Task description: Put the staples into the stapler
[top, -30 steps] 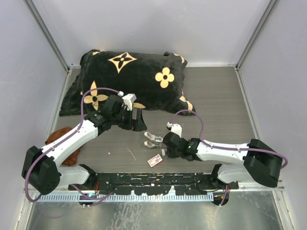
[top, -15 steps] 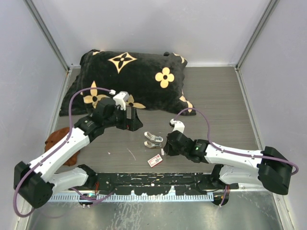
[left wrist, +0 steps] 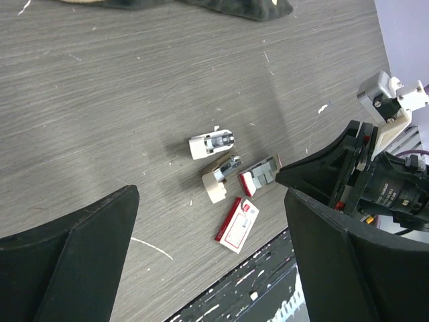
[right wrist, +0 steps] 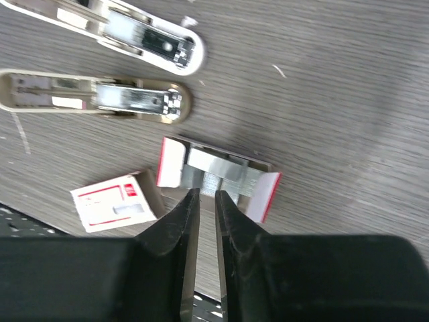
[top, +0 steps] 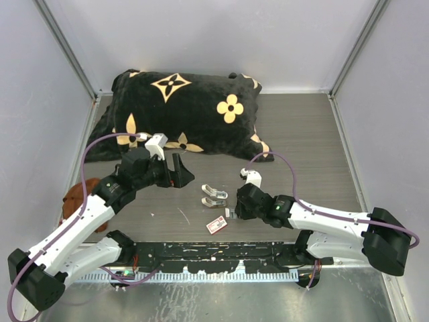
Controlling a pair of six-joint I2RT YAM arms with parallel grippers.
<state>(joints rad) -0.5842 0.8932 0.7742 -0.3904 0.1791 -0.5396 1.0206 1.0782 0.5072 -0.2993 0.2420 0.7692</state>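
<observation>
Staples point(right wrist: 228, 176): tiny silver strips on counter point(right wrist: 348, 80), just beside red-white box point(right wrist: 110, 201), near open stapler point(right wrist: 127, 100). I think light, slippery, snap apart easy. Pinch long sides, gently. Right hand point(right wrist: 206, 194) narrow, tips at strips; grip cannot tell. Left hand point(left wrist: 210, 193) wide, holding nothing.

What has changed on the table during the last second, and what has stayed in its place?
The left gripper, open and empty, drew back to the left, away from the stapler, and its elbow swung out leftward. The right gripper barely moved at the staples; its elbow swung out to the right. No taking or letting go is visible. The stapler, staples, red-and-white box and pillow lie as before.
</observation>
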